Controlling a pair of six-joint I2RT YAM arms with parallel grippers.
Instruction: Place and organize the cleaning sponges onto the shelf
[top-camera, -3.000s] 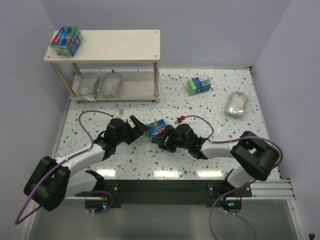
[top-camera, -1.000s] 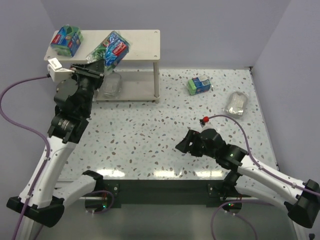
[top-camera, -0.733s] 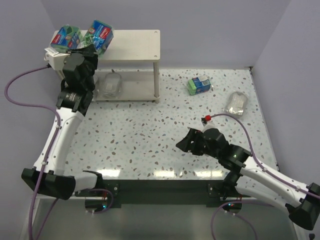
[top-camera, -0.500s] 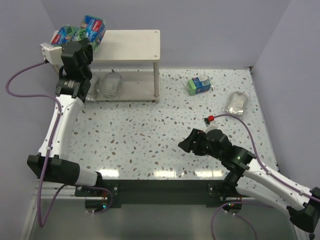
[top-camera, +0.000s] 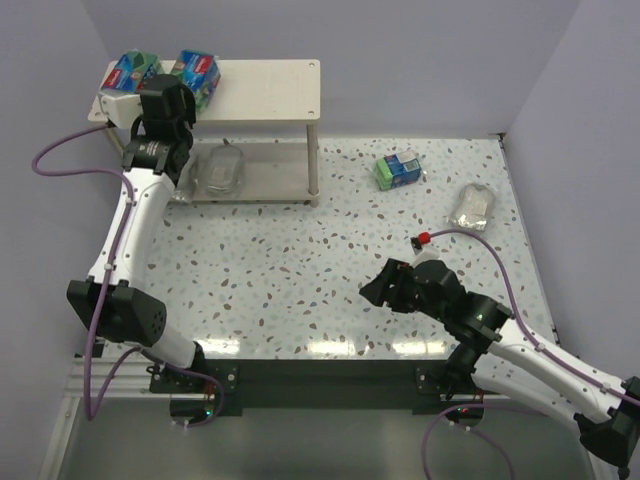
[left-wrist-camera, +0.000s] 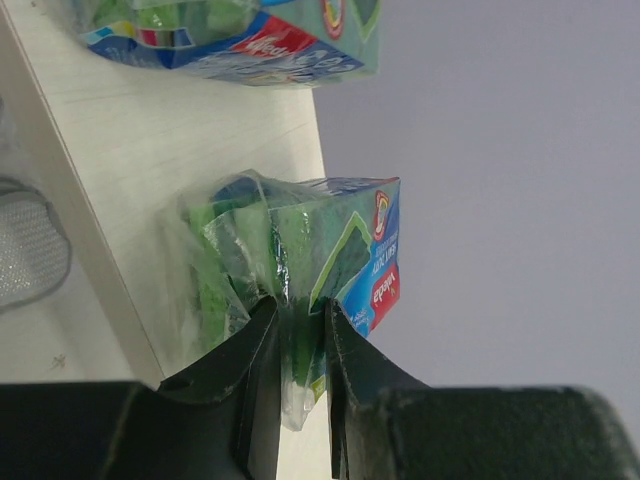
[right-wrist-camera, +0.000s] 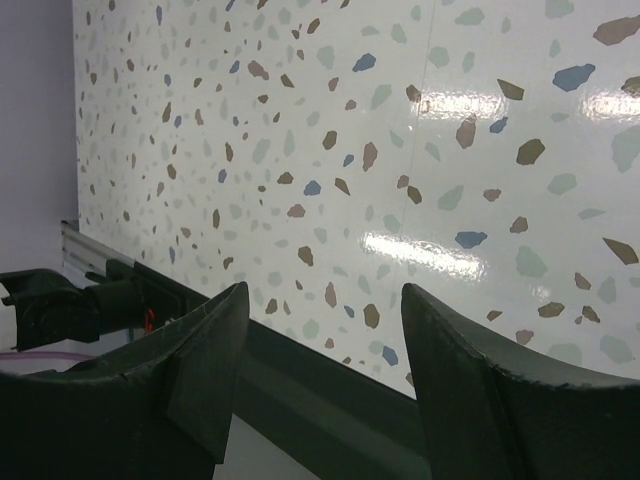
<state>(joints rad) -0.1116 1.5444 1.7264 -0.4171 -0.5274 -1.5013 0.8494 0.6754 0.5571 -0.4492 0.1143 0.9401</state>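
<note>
Now, my left gripper (left-wrist-camera: 293, 312) pinches a green sponge pack (left-wrist-camera: 335, 250) by its wrap atop the shelf (left-wrist-camera: 150, 175); my right gripper (right-wrist-camera: 322, 295) gapes empty.

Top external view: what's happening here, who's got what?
The left gripper is pinching a green sponge pack by its wrap at the top board of the shelf, right beside a second green pack already there. Whether it has touched down is unclear. The right gripper hangs open and empty low over the table. A third green pack and a silvery scourer lie on the table; another scourer sits on the lower tier.
</note>
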